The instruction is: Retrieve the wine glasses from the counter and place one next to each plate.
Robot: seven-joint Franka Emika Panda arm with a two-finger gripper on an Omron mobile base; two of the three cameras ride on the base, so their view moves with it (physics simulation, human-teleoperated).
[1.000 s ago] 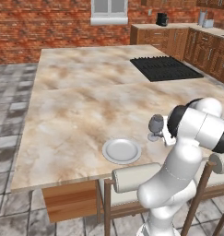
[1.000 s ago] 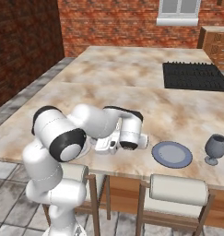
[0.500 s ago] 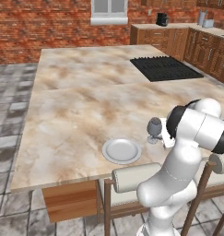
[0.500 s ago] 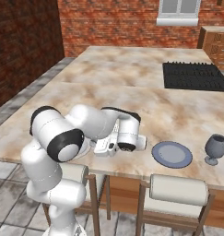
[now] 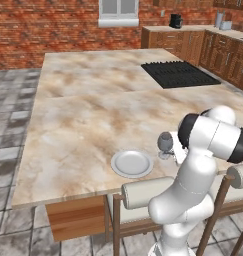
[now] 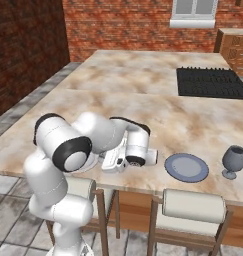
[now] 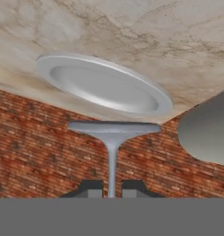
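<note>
The end effector is closed narrow on the stem of a wine glass, its two tips on either side of the stem above the round foot. This wine glass stands upright just beside a plate near the front edge of the marbled surface; whether its foot touches the surface cannot be told. A second wine glass stands free on the surface, near a second plate.
</note>
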